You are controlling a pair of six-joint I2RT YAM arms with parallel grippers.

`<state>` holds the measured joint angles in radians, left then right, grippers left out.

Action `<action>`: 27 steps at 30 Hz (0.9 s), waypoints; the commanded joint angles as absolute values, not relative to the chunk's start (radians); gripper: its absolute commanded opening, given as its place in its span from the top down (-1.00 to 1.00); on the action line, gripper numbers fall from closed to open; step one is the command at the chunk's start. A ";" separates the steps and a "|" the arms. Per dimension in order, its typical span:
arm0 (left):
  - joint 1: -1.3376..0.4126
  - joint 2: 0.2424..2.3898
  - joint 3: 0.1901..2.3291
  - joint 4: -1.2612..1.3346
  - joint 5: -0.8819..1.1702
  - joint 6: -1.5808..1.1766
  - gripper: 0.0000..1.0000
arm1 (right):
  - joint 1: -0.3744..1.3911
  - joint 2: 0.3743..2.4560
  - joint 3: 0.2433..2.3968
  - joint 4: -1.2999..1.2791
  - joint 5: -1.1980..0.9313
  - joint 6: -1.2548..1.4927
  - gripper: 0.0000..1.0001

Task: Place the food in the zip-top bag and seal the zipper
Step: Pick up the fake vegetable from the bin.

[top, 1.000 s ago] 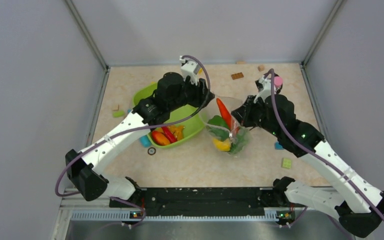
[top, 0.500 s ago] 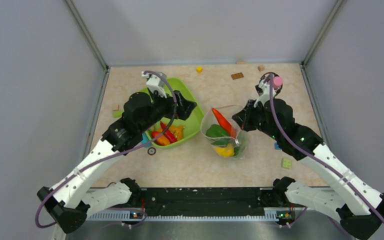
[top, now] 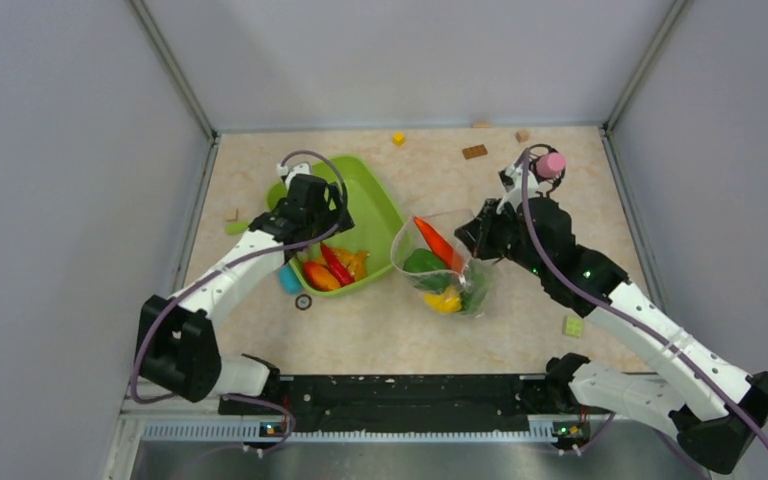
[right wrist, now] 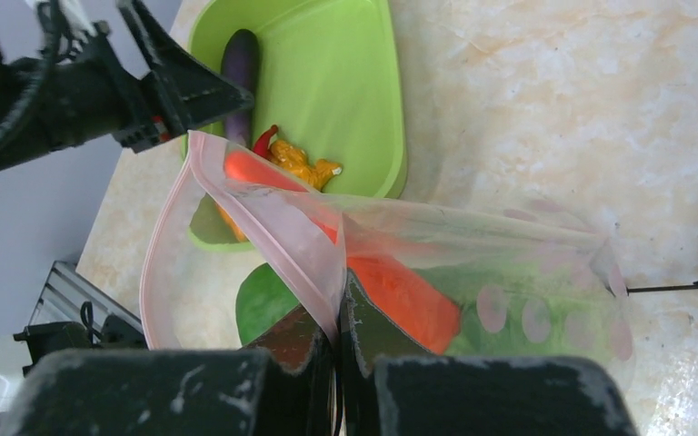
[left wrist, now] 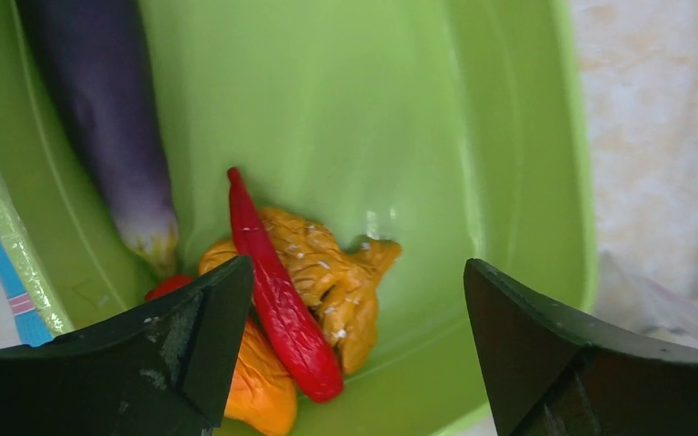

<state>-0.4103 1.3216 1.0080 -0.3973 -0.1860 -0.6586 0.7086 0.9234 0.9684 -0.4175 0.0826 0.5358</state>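
1. Two things could go wrong. The zip-top bag [right wrist: 509, 272] is held up only by a pinch on its rim. If that pinch slips, the bag could flop shut or tip over, and what is inside could be spilled onto the table [top: 410, 340].
2. Some pieces in the lime-green tray [left wrist: 373, 91] lie in a heap. Two could be grabbed at once, or the red chilli [left wrist: 277, 291] could be squeezed out sideways.
3. The left gripper [left wrist: 354, 272] is spread wide and empty, and is hung right over that heap.
4. The right gripper [right wrist: 336, 318] is pressed together on the bag's pinkish zipper [right wrist: 264, 213], so the mouth is held open.
5. In the tray are seen a purple eggplant [left wrist: 100, 100], the red chilli, a lumpy yellow-orange piece [left wrist: 327, 272] and an orange piece [left wrist: 264, 400].
6. In the bag are seen an orange carrot [right wrist: 400, 291], a green pepper [top: 422, 262], a yellow lemon [top: 443, 300] and a leafy green piece [top: 475, 290]. The zipper is not yet sealed.
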 commanded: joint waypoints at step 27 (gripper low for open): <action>-0.393 1.678 1.012 -0.413 -0.140 -0.779 0.63 | 0.703 0.902 0.947 -0.365 0.239 0.488 1.00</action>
<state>-0.3916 1.6505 1.0031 -0.4004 -0.1925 -0.7700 0.7086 0.9230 0.9424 -0.3904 0.2008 0.5045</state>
